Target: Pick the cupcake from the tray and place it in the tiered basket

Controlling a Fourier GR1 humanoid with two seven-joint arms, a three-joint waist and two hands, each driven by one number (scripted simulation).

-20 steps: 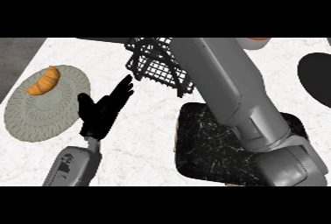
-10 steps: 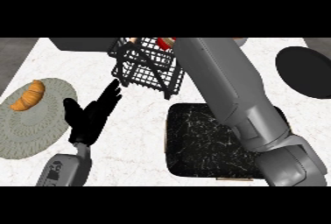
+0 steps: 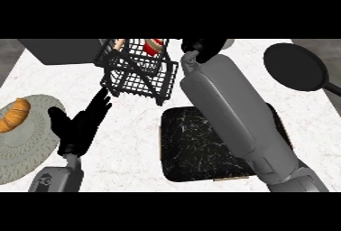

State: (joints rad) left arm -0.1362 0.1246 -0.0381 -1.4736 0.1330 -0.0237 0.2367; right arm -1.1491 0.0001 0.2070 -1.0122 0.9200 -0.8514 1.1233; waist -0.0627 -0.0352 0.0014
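The black wire tiered basket [image 3: 136, 72] stands at the back of the counter. A cupcake [image 3: 154, 45] with a red and white look sits in its upper part, close to the view's top edge. My right hand [image 3: 203, 48] is just right of the basket's top, a little apart from the cupcake, with the grey forearm stretched over the tray. The dark marbled tray [image 3: 200, 149] lies in the middle with nothing visible on it. Left of the tray, my left hand [image 3: 78, 127] rests open above the counter, fingers pointing toward the basket.
A round pale plate [image 3: 26, 144] with a croissant [image 3: 15, 116] lies at the left edge. A black pan [image 3: 296, 66] sits at the back right. A grey block [image 3: 63, 49] stands behind the basket at the left.
The right arm has drawn back, bringing its hand into view beside the basket's top. The basket and cupcake show more fully, and the scene has shifted lower and left in the view. The left hand stays open.
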